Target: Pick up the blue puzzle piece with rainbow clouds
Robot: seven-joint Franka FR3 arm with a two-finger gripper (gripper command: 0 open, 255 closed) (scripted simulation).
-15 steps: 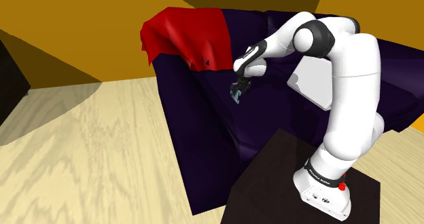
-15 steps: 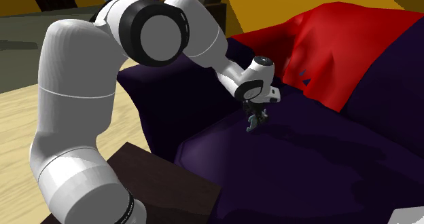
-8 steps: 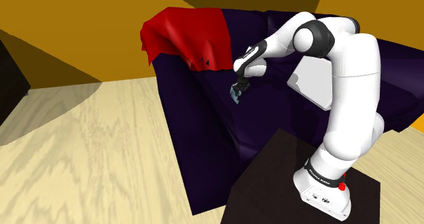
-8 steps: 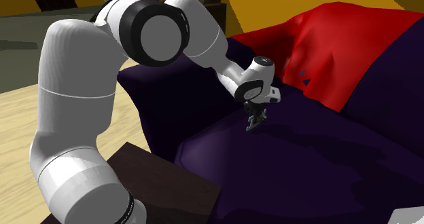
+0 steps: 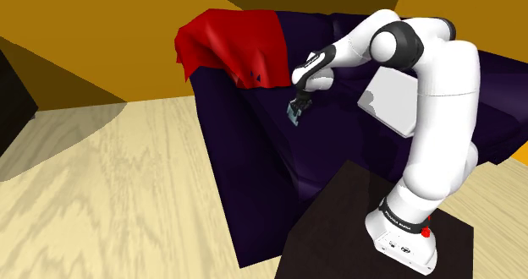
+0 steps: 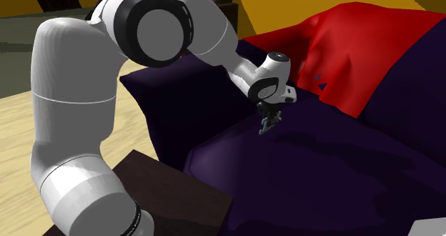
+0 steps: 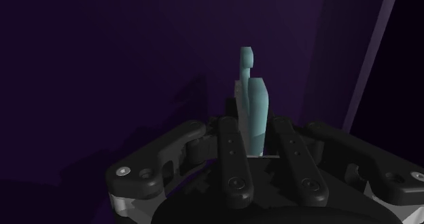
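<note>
shoulder view shows a pale wooden floor (image 5: 110,193) and on it a big dark purple sofa (image 5: 254,176), with orange walls behind. the white arm (image 5: 440,134) rises from its dark box stand (image 5: 338,227) at this view's lower right and bends down toward the sofa seat. a red blanket (image 5: 237,45) hangs over the sofa end at the shoulder view's left. in the second exterior view the blanket (image 6: 357,48) lies at the upper right, beyond the hand. a white flat cushion (image 5: 391,108) leans on the sofa behind the arm.

the black gripper (image 5: 298,108) points down over the seat, near the blanket's lower edge. in the wrist view the two fingers (image 7: 231,155) are closed against the puzzle piece (image 7: 253,100) and clasp it from both sides. the piece is seen from its edge there, so it looks plain pale blue-green and its picture side is hidden. it stands upright between the fingers and sticks out past their tips. in the second exterior view the piece (image 6: 265,127) hangs under the gripper (image 6: 269,120), just over the purple seat (image 6: 321,177). i cannot tell if it touches the seat.
</note>
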